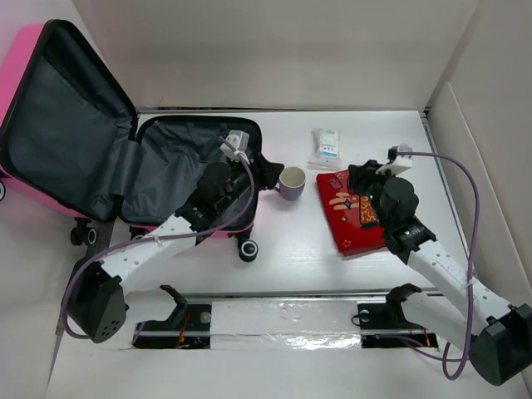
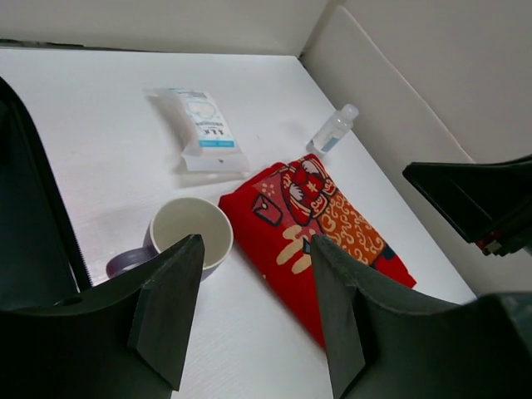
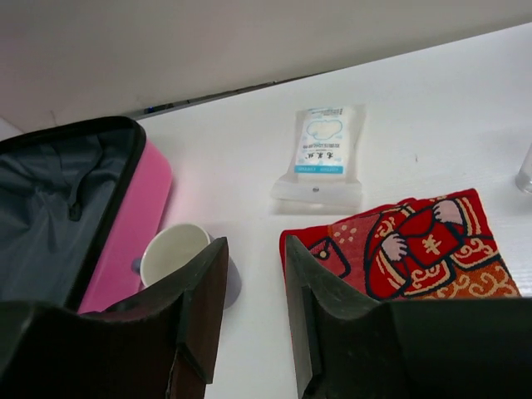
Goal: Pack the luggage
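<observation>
**Left gripper** (image 2: 258, 249): jaws about half apart, nothing between them, no contact visible. It sits just outside the right rim of the luggage (image 1: 158, 170), pointing away from it. The mug (image 2: 189, 233) stands directly ahead, upright, just beside that rim.

**Right gripper** (image 3: 256, 249): jaws narrower, a clear gap, holding nothing. It hangs over the luggage-side edge of the red printed cloth (image 1: 353, 212), with the mug between it and the luggage.

**Luggage:** lies open, lid half propped up on the far side from the mug, base half flat with grey lining exposed. The hinge runs away from the arm bases, so the two halves sit side by side across the table.

**Farther from the luggage:** a wipes packet (image 1: 327, 145) and a small clear bottle (image 2: 335, 129).

**Judgement:** the left arm, crossing the base half, is much nearer. Anything it lifts must travel back along its own forearm, over the rim.
</observation>
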You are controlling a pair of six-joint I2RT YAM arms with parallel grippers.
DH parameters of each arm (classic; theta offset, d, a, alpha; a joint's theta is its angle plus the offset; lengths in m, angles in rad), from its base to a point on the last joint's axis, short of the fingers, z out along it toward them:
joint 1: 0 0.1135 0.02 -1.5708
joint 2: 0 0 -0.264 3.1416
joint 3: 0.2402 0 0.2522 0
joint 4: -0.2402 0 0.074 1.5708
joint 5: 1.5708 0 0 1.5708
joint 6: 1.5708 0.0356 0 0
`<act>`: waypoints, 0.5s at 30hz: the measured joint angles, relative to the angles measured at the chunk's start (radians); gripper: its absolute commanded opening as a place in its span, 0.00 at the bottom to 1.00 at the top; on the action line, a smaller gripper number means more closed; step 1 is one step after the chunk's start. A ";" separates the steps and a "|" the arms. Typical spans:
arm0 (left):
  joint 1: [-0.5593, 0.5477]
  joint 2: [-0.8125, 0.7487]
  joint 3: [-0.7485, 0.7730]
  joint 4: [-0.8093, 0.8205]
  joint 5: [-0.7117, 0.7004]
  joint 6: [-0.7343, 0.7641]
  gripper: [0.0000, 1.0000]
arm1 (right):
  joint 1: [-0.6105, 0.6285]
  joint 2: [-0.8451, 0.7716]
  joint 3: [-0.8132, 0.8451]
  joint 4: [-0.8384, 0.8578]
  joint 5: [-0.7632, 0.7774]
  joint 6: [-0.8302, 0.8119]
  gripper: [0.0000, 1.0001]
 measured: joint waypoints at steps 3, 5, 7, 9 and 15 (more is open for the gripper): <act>0.000 0.014 0.000 0.006 0.040 -0.008 0.44 | -0.003 -0.002 0.000 0.003 0.001 -0.002 0.10; 0.000 0.029 0.000 0.013 0.068 -0.010 0.34 | -0.006 -0.002 0.000 0.002 -0.003 -0.002 0.01; -0.001 0.051 0.000 0.031 0.101 -0.017 0.27 | -0.008 -0.002 0.000 0.002 -0.003 -0.001 0.00; -0.026 0.078 0.000 0.039 0.104 -0.018 0.19 | -0.008 0.000 0.000 0.002 -0.006 0.000 0.00; -0.220 0.187 0.046 -0.001 0.030 0.015 0.01 | -0.010 -0.012 0.000 -0.002 -0.001 -0.005 0.00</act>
